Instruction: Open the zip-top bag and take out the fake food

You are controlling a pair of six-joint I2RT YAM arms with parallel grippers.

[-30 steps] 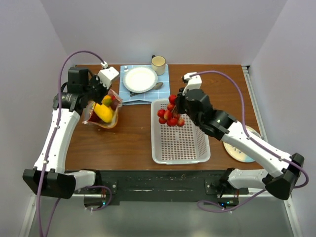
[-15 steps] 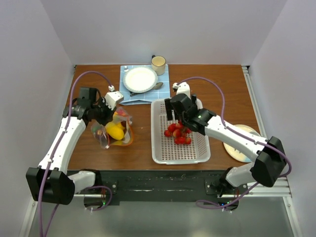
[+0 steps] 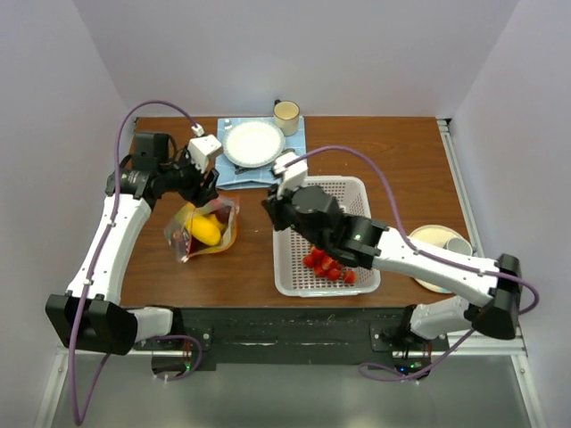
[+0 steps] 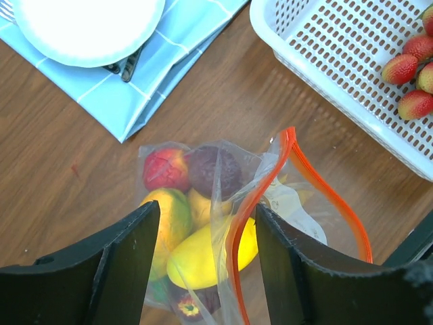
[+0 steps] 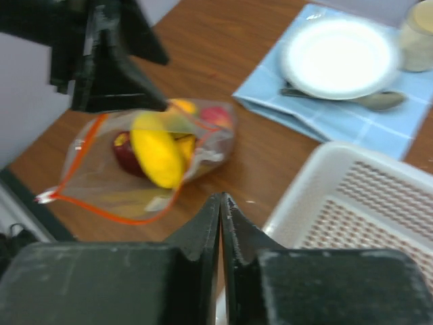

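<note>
The zip-top bag (image 3: 203, 234) lies on the wood table left of the basket, its orange-red zip strip (image 4: 291, 145) parted. Fake food shows inside it: a yellow fruit (image 4: 203, 254), a maroon one (image 4: 213, 169) and a red one (image 4: 164, 168). Small red pieces (image 3: 328, 265) lie in the white basket (image 3: 303, 283). My left gripper (image 4: 206, 210) hovers open over the bag's mouth, one zip edge rising loose between its jaws. My right gripper (image 5: 221, 198) is shut and empty, at the basket's left rim (image 5: 318, 176), pointing toward the bag (image 5: 145, 162).
A white plate (image 3: 253, 143) and a spoon (image 3: 284, 155) rest on a blue cloth (image 3: 234, 175) at the back, with a cup (image 3: 286, 114) behind. A second plate (image 3: 428, 236) sits at the right edge, partly under my right arm.
The red pieces went from my right gripper into the basket; that gripper shut and swung left toward the bag. My left gripper opened and let go of the bag, which now lies on the table.
</note>
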